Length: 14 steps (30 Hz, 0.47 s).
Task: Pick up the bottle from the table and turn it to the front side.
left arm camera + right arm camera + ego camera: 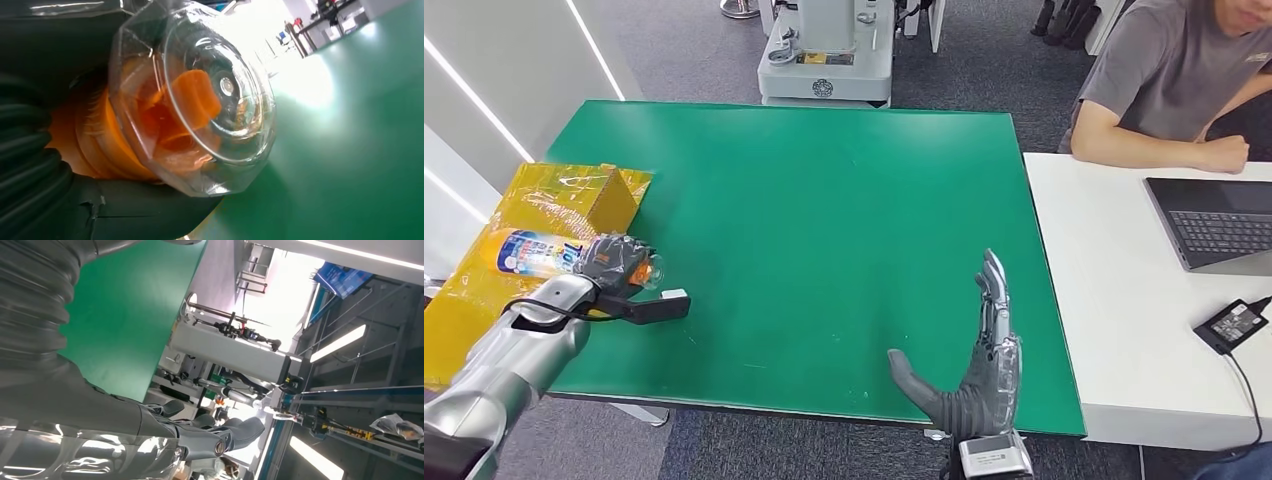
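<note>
A green table (pixel 824 220) fills the middle of a grey-carpeted room. At its left edge lies a yellow foil-wrapped box (pixel 544 200); just beside that, the left hand (pixel 614 262) grips the bottle (pixel 539 252), lying sideways with its clear cap (pixel 200 100) toward the table's centre. Beyond the table's far edge stands a grey machine (pixel 824 50). At the table's near right edge the right hand (pixel 979 365) is flat, fingers apart, empty. Right of the table, a white desk (pixel 1104 300) carries a laptop (pixel 1214 222), with a person (pixel 1164 80) seated behind it.
</note>
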### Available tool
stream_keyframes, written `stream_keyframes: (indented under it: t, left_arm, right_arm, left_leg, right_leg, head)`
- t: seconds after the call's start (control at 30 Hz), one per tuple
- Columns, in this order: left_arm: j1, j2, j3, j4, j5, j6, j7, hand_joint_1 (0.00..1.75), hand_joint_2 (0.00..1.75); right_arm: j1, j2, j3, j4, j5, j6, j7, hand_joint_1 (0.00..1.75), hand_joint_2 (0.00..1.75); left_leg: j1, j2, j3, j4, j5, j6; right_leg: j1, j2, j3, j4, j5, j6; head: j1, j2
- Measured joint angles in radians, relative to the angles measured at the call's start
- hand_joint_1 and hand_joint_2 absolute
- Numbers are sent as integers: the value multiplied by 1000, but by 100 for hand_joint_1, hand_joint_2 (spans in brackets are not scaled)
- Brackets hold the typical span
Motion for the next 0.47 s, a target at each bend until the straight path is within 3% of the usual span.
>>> stream_keyframes:
  t: [0.17, 0.47]
  left_arm:
    - [37, -2, -2, 29, -7, 36, 20, 175, 175]
    - [58, -15, -11, 50, -91, 208, 6, 175, 175]
  right_arm:
    - [-8, 0, 3, 12, -11, -2, 0, 0, 175]
    - [-37, 0, 24, 28, -15, -11, 6, 0, 175]
  left_leg:
    - [0, 0, 0, 0, 0, 0]
    - [0, 0, 0, 0, 0, 0]
  right_leg:
    - [0, 0, 0, 0, 0, 0]
    - [0, 0, 0, 0, 0, 0]
  head:
    - [0, 0]
    - [0, 0]
